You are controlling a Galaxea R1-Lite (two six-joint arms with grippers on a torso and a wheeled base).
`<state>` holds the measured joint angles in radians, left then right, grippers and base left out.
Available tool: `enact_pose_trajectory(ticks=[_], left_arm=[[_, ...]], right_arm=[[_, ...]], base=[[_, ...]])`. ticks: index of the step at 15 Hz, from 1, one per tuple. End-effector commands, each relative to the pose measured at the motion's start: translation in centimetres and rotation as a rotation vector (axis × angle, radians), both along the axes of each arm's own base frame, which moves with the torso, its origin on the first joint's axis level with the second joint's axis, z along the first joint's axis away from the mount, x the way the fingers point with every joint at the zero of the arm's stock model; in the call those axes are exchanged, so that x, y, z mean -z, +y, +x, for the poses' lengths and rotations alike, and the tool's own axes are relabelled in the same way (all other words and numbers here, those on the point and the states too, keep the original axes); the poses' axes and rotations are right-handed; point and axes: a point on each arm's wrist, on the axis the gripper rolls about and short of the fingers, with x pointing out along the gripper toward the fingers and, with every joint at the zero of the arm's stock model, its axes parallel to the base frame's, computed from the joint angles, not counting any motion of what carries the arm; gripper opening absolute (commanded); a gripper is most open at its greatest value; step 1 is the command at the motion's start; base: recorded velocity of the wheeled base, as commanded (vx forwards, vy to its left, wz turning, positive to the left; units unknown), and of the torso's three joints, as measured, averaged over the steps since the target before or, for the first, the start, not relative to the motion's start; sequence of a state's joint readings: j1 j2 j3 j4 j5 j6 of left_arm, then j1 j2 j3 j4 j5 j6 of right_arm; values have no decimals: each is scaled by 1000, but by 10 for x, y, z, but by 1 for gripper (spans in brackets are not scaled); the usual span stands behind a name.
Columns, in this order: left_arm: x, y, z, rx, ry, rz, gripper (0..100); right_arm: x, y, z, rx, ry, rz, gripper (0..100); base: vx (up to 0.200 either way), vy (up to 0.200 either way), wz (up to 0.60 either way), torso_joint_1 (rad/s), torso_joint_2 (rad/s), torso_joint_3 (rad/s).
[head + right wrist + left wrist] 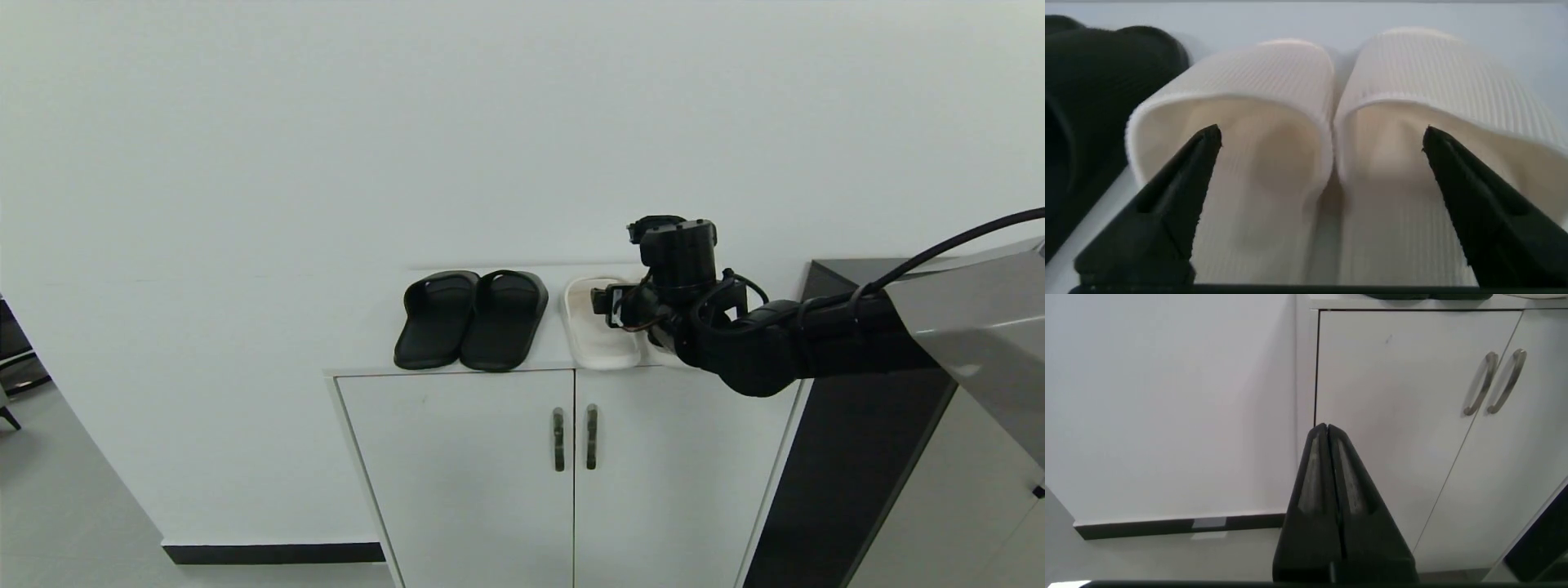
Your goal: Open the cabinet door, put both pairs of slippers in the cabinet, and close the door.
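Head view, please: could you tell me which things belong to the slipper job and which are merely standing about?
Job: black slippers, white slippers, cabinet doors, handles, right end effector, open by the white pair.
Standing about: dark panel beside the doors, black baseboard.

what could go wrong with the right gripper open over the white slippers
1. The right gripper stands open across both white slippers; closing could pinch only one, and the other may slide off the cabinet top.
2. The cabinet doors are shut; with a pair held, only the shut left gripper could pull a handle.
3. The black slippers lie close beside and may get nudged.
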<state>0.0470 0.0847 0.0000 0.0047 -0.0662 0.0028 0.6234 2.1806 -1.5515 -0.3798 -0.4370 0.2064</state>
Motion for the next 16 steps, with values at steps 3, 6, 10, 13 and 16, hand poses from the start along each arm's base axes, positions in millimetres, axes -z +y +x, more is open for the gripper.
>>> enact_pose_trajectory(ticks=[3, 6, 10, 13, 16], left_arm=[[0, 0, 0, -1, -3, 0, 0], [0, 0, 0, -1, -3, -1, 0], [0, 0, 0, -1, -3, -1, 0], [0, 0, 0, -1, -3, 0, 0], [0, 0, 0, -1, -3, -1, 0]], right_arm=[[4, -2, 8, 8, -8, -35, 0], [3, 0, 9, 1, -14, -54, 0], [-18, -6, -2, 11, -46, -37, 0], [-31, -11, -15, 5, -47, -35, 0], [-13, -10, -24, -8, 9, -67, 0]], base=[[0, 0, 0, 0, 0, 0], [0, 0, 0, 0, 0, 0], [0, 0, 0, 0, 0, 0], [0, 0, 0, 0, 0, 0], [0, 0, 0, 0, 0, 0]])
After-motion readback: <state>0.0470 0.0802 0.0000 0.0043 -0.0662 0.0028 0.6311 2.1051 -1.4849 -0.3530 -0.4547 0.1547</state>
